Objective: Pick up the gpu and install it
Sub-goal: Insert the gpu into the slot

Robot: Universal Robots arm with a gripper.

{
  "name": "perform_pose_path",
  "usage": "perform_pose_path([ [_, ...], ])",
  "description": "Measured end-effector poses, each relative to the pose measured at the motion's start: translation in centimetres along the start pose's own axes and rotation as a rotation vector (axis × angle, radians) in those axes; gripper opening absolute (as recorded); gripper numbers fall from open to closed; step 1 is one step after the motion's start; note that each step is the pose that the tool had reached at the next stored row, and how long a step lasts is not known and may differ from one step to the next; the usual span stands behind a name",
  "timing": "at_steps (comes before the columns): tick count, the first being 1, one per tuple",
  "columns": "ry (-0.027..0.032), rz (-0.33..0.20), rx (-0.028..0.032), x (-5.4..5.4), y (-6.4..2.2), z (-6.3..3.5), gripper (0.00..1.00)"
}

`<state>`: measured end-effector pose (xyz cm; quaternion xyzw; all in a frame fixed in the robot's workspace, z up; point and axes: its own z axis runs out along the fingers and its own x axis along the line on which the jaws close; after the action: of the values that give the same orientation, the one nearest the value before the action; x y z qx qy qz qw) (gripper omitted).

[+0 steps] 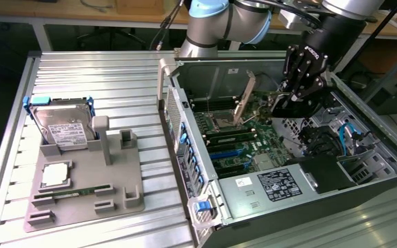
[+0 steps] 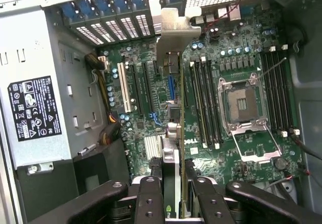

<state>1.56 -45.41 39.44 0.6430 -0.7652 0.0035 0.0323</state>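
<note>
My gripper [image 2: 173, 196] is shut on the gpu [image 2: 173, 103], which I see edge-on in the wrist view. Its silver end bracket [image 2: 173, 27] points toward the case's slotted rear wall. One black finger [image 2: 150, 196] sits on each side of the card. The card hangs well above the green motherboard [image 2: 241, 148], over the expansion slots beside the memory slots. In the exterior view the gripper [image 1: 283, 106] is above the open computer case [image 1: 364, 181]. The gpu [image 1: 243, 101] is held about level over the board, bracket end toward the rear wall.
An empty CPU socket [image 2: 245, 105] with its open silver frame lies next to the memory slots. A grey power supply [image 2: 35, 113] fills one side of the case. On the exterior view's left, a grey fixture [image 1: 126, 199] holds a hard drive [image 1: 64, 126] and a memory stick [image 1: 71, 192].
</note>
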Motion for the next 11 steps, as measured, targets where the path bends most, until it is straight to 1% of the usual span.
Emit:
perform_pose_path([
  [11,-0.0016,0.045,-0.0024,-0.04,0.08,0.06,0.27],
])
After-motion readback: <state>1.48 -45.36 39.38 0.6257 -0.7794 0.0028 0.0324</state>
